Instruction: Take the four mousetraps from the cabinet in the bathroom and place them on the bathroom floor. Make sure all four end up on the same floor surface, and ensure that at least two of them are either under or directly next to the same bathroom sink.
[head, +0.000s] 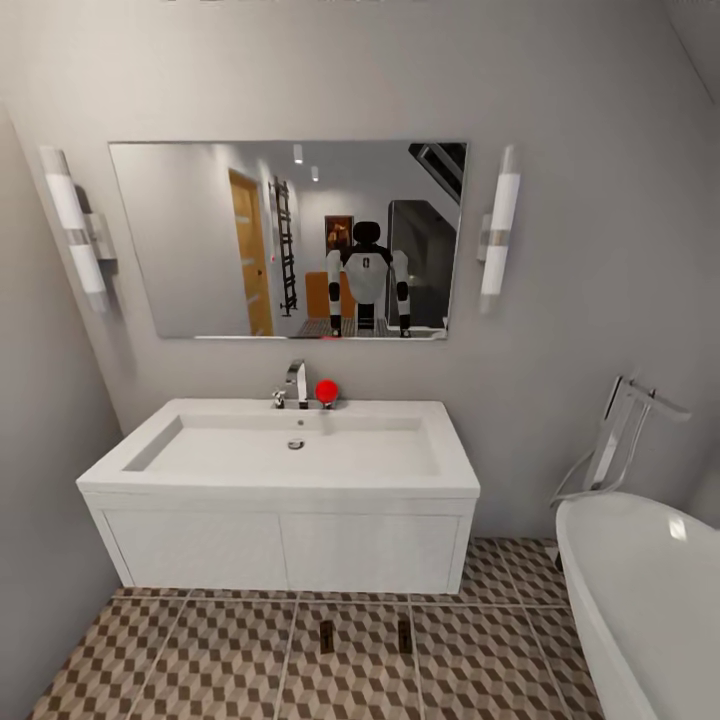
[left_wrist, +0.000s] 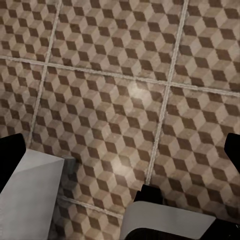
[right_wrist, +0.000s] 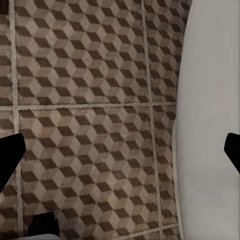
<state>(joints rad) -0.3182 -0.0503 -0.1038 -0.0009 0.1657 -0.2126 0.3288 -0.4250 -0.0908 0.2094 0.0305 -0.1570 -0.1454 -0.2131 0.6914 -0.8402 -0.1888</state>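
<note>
Two mousetraps sit on the bathroom floor, just in front of the white sink vanity, a little apart from each other. These look like light, stiff little wooden boards, so I'd pinch them across the long edges and stay off the wire, which could snag or snap. Both wrist views look down at tile; the left gripper and right gripper each have fingers spread wide, nothing held. The bathtub is on the right.
</note>
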